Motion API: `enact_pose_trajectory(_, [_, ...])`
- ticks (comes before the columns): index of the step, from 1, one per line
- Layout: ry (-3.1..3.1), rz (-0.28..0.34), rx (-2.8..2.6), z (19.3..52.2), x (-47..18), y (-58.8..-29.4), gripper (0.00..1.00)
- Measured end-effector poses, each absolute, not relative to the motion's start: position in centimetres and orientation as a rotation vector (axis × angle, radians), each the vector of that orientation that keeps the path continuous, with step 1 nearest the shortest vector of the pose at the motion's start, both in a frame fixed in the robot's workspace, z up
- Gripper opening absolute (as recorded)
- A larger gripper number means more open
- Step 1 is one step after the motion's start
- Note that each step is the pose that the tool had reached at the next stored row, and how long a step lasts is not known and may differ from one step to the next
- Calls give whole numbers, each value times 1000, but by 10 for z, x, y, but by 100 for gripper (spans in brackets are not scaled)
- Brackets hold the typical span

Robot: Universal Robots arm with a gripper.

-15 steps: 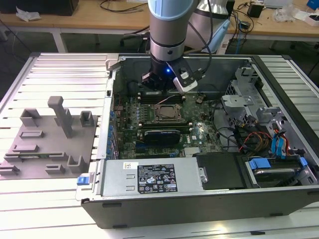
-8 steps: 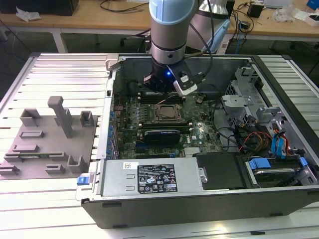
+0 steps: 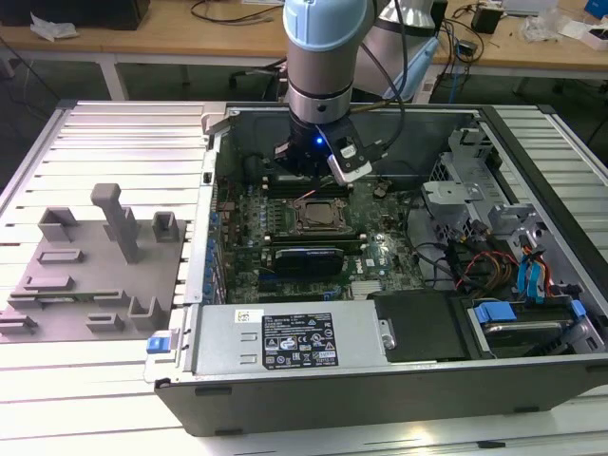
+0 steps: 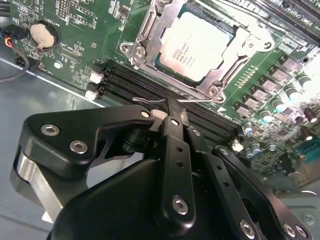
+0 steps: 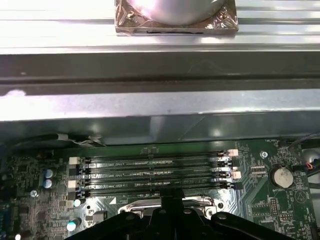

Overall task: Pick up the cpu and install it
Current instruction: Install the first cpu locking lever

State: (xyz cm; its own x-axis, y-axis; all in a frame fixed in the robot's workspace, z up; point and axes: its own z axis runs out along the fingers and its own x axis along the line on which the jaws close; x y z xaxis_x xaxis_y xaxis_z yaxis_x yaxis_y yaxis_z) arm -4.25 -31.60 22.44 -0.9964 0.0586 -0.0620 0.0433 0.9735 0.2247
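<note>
Exterior view: arm reaches down into an open computer case [image 3: 380,404] lying on a slatted metal bench [image 3: 123,152]. The gripper [image 3: 318,163] hangs over the motherboard [image 3: 385,256], close to the case's far wall. The cpu [image 3: 318,217] sits in its socket near the board's middle, just off the gripper on the side away from that wall. Second wrist view: gripper [image 4: 171,106] clenched, fingers pressed together, nothing seen between them. The cpu [image 4: 196,46] lies flat inside the metal socket frame [image 4: 145,40], silver top up, apart from the fingers. Memory slots [image 4: 130,82] run between gripper and socket. A grey fixture plate [image 3: 95,285] lies on the bench beside the case, at the exterior view's left.
</note>
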Motion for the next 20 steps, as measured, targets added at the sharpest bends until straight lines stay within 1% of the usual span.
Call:
enact_pose_trajectory(11, [3023, 329, 75, 218, -43, -315, 11])
enact_pose_trajectory(14, [3025, 316, 75, 218, -42, -313, 11])
enact_pose_trajectory(18, [3030, 248, 73, 217, -42, -311, 11])
enact_pose_trajectory(20, [3031, 224, 75, 216, -43, -310, 11])
